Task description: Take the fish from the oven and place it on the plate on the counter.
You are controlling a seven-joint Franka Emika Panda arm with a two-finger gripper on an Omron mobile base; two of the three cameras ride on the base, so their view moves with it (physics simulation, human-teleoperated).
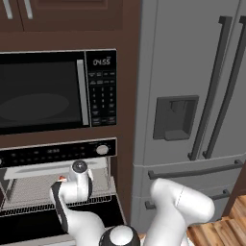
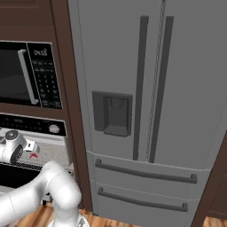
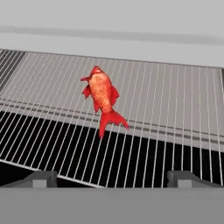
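While the oven (image 1: 57,192) stands open below the black microwave (image 1: 45,91), the fish (image 3: 103,99) lies flat on the wire rack (image 3: 175,113) inside it, head toward the far wall and tail toward the near edge. The tool (image 3: 111,178) hangs just short of the rack's near edge, released, its two tips spread wide and touching nothing. A red speck beside the wrist in the right base view is probably the same fish, though it is too small to be sure; the grey fridge (image 2: 146,88) stands to the right.
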